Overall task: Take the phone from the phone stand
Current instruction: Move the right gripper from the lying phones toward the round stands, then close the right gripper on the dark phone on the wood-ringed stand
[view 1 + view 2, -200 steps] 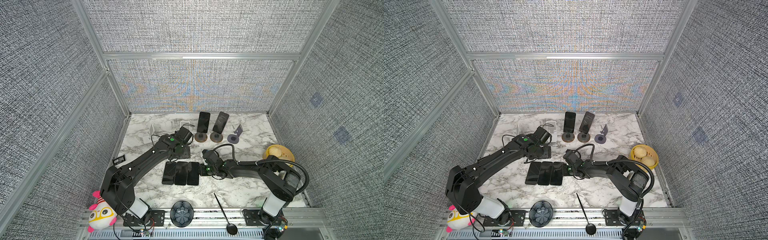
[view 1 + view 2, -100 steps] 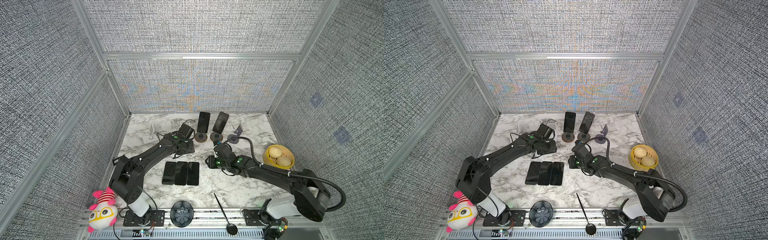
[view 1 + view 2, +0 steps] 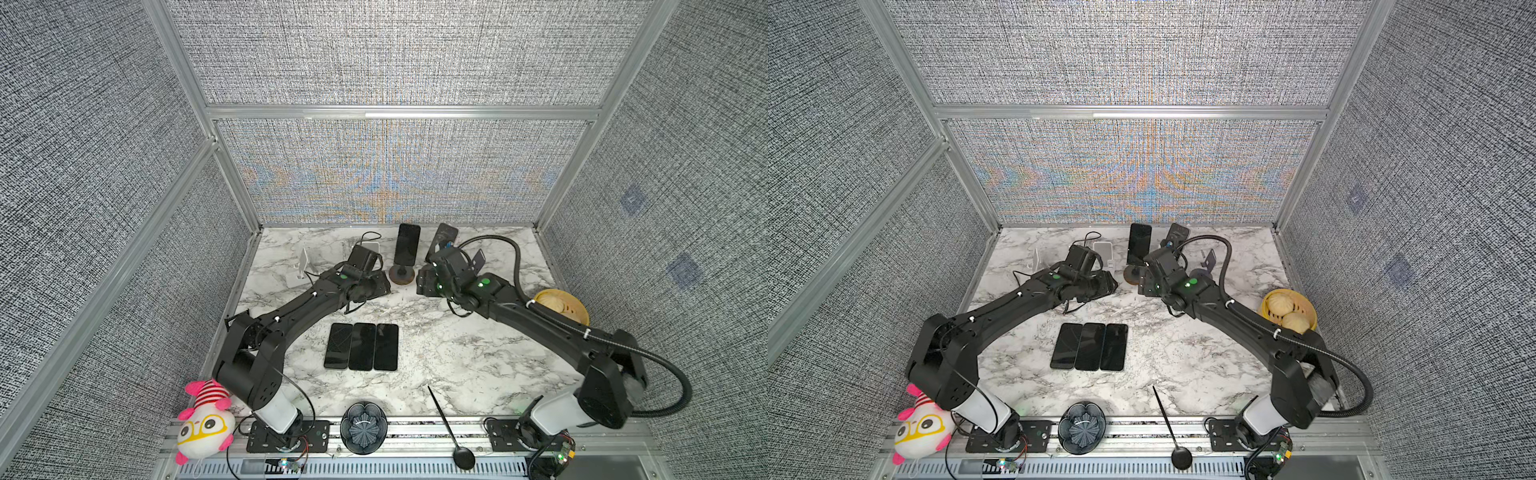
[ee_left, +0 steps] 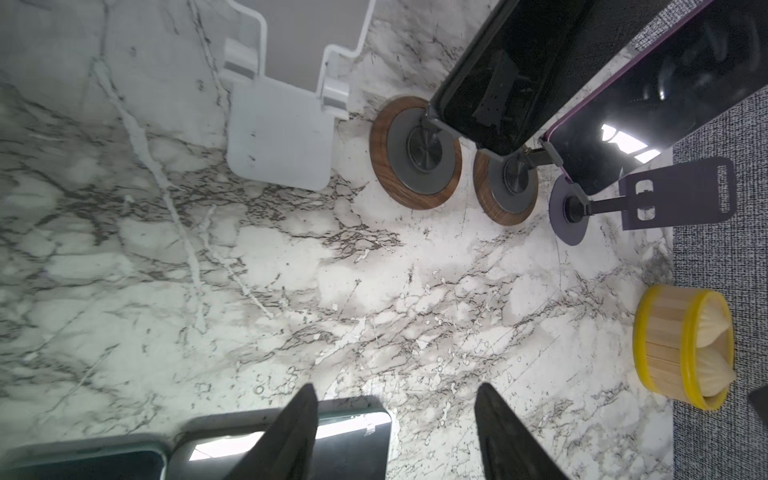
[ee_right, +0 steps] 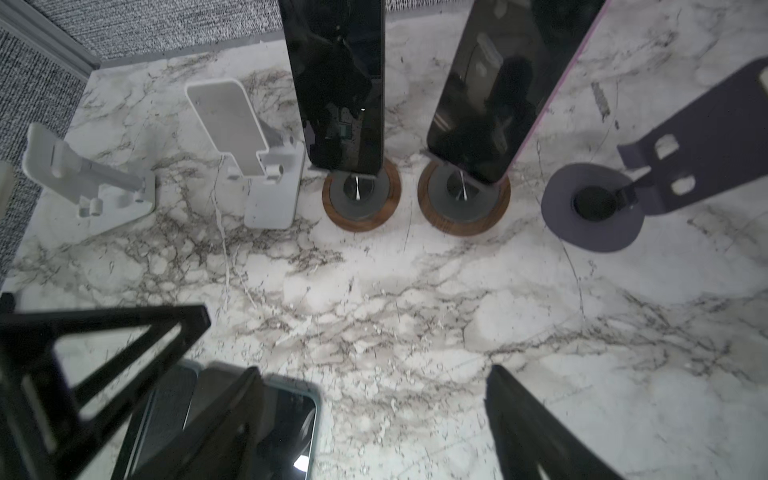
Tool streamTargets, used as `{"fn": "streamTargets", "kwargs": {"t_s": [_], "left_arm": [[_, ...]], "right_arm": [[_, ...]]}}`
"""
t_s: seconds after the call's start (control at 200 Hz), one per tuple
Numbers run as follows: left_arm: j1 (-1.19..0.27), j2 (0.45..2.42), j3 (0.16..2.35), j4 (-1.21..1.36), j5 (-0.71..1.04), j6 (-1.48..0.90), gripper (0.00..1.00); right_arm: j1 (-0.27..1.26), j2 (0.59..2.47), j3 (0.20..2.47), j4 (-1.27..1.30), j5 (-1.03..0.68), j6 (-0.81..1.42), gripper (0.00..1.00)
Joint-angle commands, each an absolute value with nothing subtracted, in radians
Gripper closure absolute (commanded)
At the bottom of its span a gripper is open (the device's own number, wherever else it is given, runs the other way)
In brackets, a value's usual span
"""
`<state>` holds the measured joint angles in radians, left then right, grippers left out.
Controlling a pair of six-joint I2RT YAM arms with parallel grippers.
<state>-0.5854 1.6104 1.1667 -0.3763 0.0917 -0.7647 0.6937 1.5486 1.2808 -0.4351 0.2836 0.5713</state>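
Two dark phones stand upright on round wood-rimmed phone stands at the back: one phone on its stand, and a purple-edged phone on its stand. In a top view the first phone shows whole and my right arm partly covers the second. My right gripper hangs open and empty just in front of the stands. My left gripper is also open and empty, beside it on the left. Three phones lie flat side by side mid-table.
Two empty white stands and an empty purple stand flank the occupied ones. A bamboo steamer with buns sits at the right edge. A black spoon, a dark bowl and a plush toy lie along the front rail.
My right gripper has opened wide and moved from the flat phones back toward the stands. My left gripper has shifted a little toward the stands.
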Motion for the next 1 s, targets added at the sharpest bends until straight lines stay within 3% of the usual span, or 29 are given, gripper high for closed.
{"fn": "streamTargets", "kwargs": {"t_s": [0.0, 0.05, 0.175, 0.545, 0.995], "left_arm": [[-0.583, 1.568, 1.127, -0.367, 0.09, -0.731, 0.29], [-0.583, 1.542, 1.097, -0.362, 0.092, -0.724, 0.22], [-0.58, 1.468, 1.018, -0.348, 0.095, -0.7, 0.02], [-0.575, 1.315, 0.89, -0.375, 0.099, -0.692, 0.02], [-0.575, 1.276, 0.885, -0.39, 0.074, -0.7, 0.02]], "right_arm": [[0.692, 1.648, 1.402, -0.486, 0.346, 0.54, 0.06], [0.687, 1.704, 1.465, -0.498, 0.354, 0.536, 0.01], [0.675, 1.832, 1.596, -0.508, 0.35, 0.532, 0.01], [0.629, 2.07, 1.861, -0.533, 0.325, 0.535, 0.01], [0.626, 2.204, 2.016, -0.597, 0.41, 0.537, 0.01]]}}
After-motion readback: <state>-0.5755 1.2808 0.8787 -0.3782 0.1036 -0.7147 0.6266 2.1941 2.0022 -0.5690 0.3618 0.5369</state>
